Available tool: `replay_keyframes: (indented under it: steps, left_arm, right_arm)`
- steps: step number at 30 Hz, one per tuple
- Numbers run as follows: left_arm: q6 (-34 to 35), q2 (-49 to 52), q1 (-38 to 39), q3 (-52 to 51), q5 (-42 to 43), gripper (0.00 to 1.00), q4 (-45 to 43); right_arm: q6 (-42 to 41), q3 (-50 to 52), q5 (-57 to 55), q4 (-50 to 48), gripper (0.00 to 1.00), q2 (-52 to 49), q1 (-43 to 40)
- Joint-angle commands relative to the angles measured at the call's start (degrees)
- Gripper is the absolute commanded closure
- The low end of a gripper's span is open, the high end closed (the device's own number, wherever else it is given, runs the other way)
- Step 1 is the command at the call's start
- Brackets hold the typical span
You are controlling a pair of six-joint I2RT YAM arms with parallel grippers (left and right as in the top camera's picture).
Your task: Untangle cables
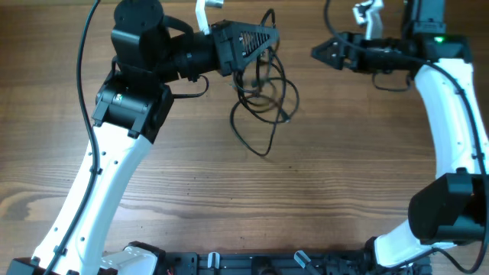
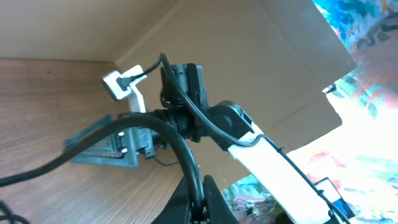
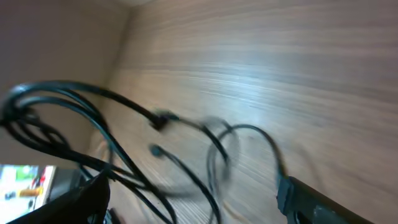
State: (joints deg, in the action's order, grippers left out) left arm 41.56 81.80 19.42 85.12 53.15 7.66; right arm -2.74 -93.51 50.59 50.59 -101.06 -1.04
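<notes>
Wooden tabletop [image 1: 229, 198], pale grain, fills the overhead view. The left wrist view shows a cardboard wall [image 2: 261, 56] behind it.

Item 1, task object. The cables [image 1: 263, 99] lie at 12 o'clock from the table's centre as one tangle of thin black cords with overlapping loops. One loop trails toward 6 o'clock and rests on the wood. The upper strands rise off the surface toward the left gripper. The right wrist view shows two small plug ends [image 3: 163, 118] among the loops, too blurred to describe further.

Item 2, grippers. The left gripper [image 1: 269, 42] stands at 12 o'clock of the tangle. It is clenched on a strand of the cables, and in its own wrist view a black cord runs out from between the fingers. The right gripper [image 1: 317, 53] sits at 2 o'clock of the tangle, apart from it. Its jaws are spread wide and it grasps nothing.

Item 3, progress. In my judgement the work is at an early stage. One end of the knot is lifted and pinned, but no cord lies separate from the others and the loops cross one another throughout. What remains is to take a second strand, draw the cords apart and lay each out singly.

Item 4, containers. No container appears in any view.
</notes>
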Motion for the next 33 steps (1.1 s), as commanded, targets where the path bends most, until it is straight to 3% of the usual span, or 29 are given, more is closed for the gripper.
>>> replay_keyframes:
  steps: [1, 15, 33]
  left_arm:
    - [1.1, -1.3, -0.2, 0.4, 1.9, 0.96, -0.6]
    - [5.6, -1.2, -0.2, 0.4, 2.0, 0.96, -2.7]
    - [7.2, -1.2, -1.3, 0.4, 2.1, 0.96, -3.8]
  right_arm:
    - [-0.5, 0.2, 3.1, -1.7, 0.13, 1.0, 2.9]
    - [-0.4, 0.2, 1.6, -4.3, 0.49, -0.8, 9.2]
    - [1.3, 0.3, 2.0, -4.1, 0.54, -1.4, 11.0]
